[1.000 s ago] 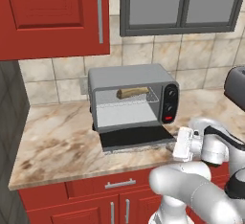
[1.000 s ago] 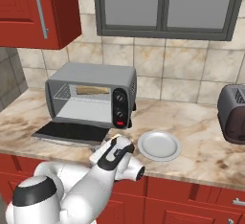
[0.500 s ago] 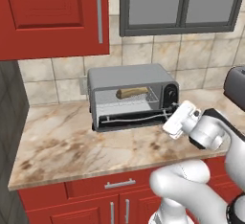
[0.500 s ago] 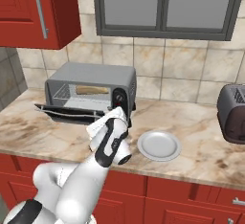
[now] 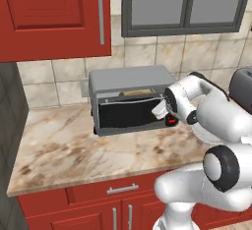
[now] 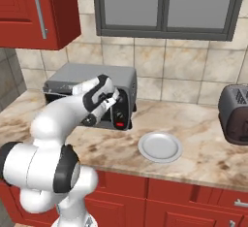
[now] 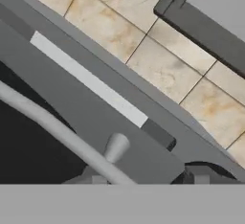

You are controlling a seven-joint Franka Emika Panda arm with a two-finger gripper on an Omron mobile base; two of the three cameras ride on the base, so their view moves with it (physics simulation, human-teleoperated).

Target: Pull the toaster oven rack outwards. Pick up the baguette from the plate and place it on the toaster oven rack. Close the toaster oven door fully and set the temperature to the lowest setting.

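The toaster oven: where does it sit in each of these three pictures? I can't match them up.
Left base view: the toaster oven stands mid-picture on the counter, against the wall.
Right base view: the toaster oven is left of centre, partly behind the white arm.
Hand view: the toaster oven is very close, its grey front running diagonally across the lower left.
Shared landmark: the beige tiled wall behind it.

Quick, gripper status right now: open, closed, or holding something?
Gripper: pressed against the toaster oven door; whether it is open or shut cannot be told.
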